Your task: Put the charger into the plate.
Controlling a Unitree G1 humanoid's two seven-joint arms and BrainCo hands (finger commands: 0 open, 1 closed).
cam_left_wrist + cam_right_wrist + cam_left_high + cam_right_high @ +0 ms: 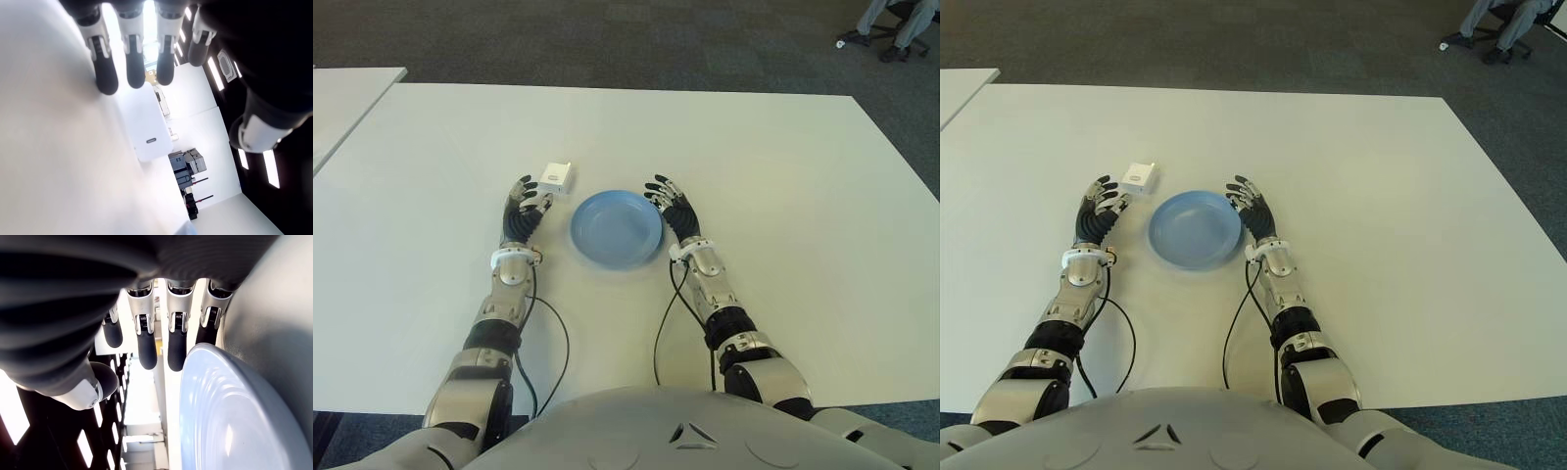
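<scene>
A small white charger (555, 177) lies on the white table (783, 196), just beyond and left of the blue plate (616, 228). My left hand (528, 201) sits just left of the charger (146, 127), fingers (134, 63) spread and holding nothing. On the plate's right side is my right hand (668, 199), open too, its fingers (146, 340) straight beside the plate's rim (195, 377). The plate holds nothing.
A second white table (342, 98) stands at the far left. Cables (553, 343) run from both wrists over the table's near part. A person's legs and a chair base (891, 29) show at the far right on the dark carpet.
</scene>
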